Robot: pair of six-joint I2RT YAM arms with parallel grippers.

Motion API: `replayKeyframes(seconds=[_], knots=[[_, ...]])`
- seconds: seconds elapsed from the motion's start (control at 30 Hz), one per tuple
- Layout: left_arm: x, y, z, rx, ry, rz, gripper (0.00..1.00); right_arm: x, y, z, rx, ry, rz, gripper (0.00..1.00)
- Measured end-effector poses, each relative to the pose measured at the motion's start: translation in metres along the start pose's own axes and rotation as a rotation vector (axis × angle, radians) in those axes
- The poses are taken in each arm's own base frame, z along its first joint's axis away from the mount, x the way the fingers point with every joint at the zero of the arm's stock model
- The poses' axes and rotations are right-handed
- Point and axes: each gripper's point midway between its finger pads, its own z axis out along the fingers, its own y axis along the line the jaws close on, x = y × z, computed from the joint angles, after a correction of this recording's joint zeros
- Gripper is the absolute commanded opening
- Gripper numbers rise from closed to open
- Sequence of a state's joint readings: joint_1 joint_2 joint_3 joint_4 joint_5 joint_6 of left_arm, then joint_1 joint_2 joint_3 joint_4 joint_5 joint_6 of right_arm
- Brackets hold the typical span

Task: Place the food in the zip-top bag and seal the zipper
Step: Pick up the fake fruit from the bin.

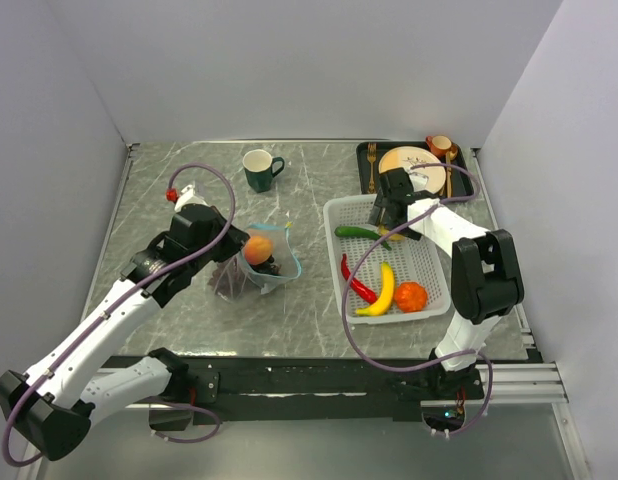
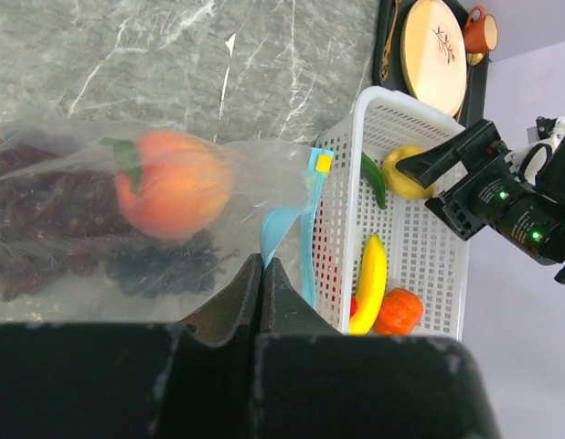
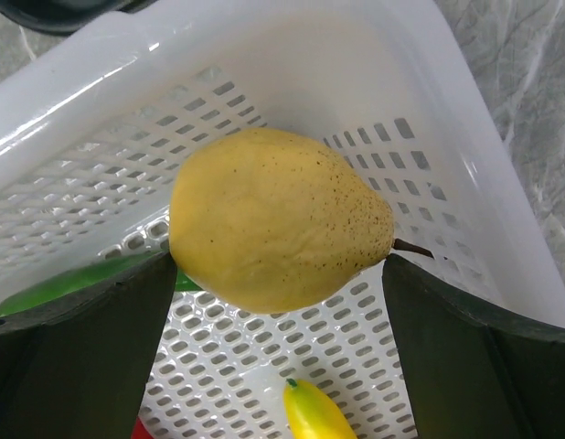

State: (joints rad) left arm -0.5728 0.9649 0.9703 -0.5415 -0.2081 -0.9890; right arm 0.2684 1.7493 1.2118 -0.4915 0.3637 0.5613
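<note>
Fingers of the right gripper [image 3: 278, 274] stand spread wide at the lower left and lower right of the wrist frame, holding nothing. Directly between them, just past the tips, the yellow pear [image 3: 278, 215] lies on the floor of the white basket [image 3: 100, 73]. Its long axis runs left to right, stem toward the right finger, so the jaws would close along its length, not across it. The basket wall rises just behind.

In the left wrist frame the left gripper [image 2: 262, 270] is closed on the edge of the zip-top bag [image 2: 255, 165], beside the zipper [image 2: 310, 229]. The peach [image 2: 177, 183] and grape bunch [image 2: 159, 265] lie inside the bag.

Judgement: the right arm is nearer the pear.
</note>
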Motion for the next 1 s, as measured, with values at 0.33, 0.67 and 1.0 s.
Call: replayKeyframes(seconds=[0.33,0.67,1.0], knots=[[0.0,0.0,-0.001,0.0,0.001,0.0,0.01,-0.009,0.005,0.008,0.008,-0.032,0.034,1.0],[0.0,0.0,0.0,0.0,0.001,0.0,0.01,-0.005,0.013,0.015,-0.029,-0.034,0.038,0.68],[0.001,0.0,0.0,-0.002,0.003,0.001,0.01,-0.005,0.022,0.011,-0.108,-0.046,0.039,0.43]])
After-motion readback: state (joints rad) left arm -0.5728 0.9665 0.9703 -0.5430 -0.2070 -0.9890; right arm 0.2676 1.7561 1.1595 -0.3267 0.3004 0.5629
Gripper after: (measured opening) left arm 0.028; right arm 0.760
